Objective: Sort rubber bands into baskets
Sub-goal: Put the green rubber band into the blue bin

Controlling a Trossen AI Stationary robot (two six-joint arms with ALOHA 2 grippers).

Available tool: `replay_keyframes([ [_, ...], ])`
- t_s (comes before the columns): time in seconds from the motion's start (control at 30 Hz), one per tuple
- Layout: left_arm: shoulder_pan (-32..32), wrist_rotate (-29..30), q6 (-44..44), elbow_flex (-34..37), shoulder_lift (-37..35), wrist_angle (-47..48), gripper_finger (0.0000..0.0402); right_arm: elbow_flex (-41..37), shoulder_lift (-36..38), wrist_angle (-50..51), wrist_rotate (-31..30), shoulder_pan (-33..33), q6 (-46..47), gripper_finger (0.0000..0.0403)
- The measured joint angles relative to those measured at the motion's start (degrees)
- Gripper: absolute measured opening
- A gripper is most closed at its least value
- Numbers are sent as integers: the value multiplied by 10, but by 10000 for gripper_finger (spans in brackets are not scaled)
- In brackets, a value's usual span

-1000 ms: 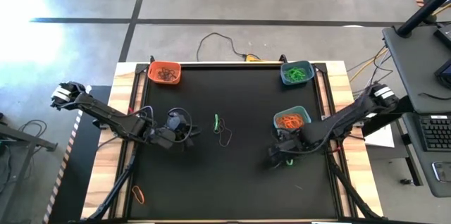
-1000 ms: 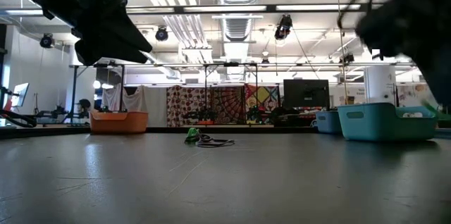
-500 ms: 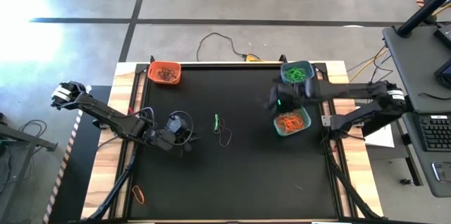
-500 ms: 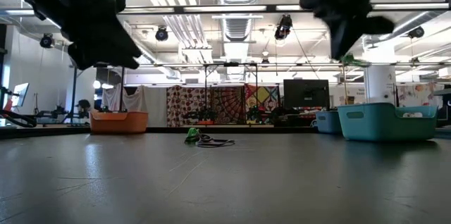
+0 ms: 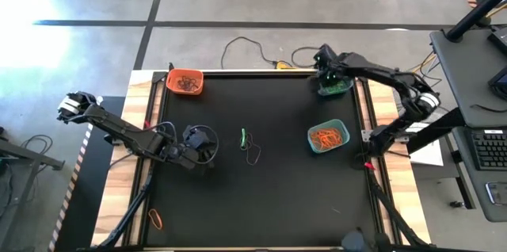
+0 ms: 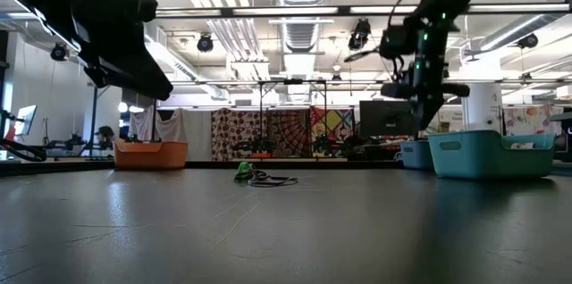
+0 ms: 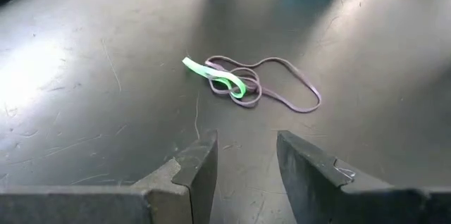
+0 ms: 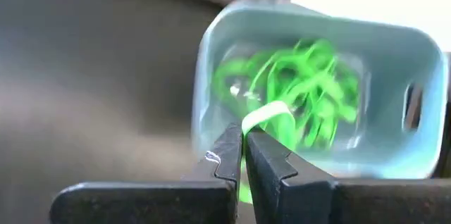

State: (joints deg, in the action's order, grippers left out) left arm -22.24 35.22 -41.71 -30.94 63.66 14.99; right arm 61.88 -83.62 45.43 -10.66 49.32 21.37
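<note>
One green band [image 8: 271,115] pinched, right hand [image 5: 323,56] now above blue basket [image 5: 346,87]

The blue basket [image 8: 317,97] of green bands [image 8: 310,90] is blurred; its far rim perhaps cut off.

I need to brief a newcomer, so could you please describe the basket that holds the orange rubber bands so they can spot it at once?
Start at the black table and look to its right half. There a teal basket sits alone, nearer the middle than the corner basket. It alone holds orange bands; that corner one holds green.
</note>
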Motion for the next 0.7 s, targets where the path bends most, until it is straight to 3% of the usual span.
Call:
replay_keyframes([
  [0.2, 0, 1, 5, 0, 0, 0, 131, -1, -75, -86, 3, 40, -55, 19],
  [0.4, 0, 1, 5, 0, 0, 0, 131, -1, -145, -110, 1, 46, -62, 64],
  [0.53, 0, 1, 5, 0, 0, -1, 131, -2, -138, -115, -34, 36, -84, 104],
  [0.7, 0, 1, 5, 0, 0, -4, 131, -2, -68, -116, -99, 7, -111, 142],
])
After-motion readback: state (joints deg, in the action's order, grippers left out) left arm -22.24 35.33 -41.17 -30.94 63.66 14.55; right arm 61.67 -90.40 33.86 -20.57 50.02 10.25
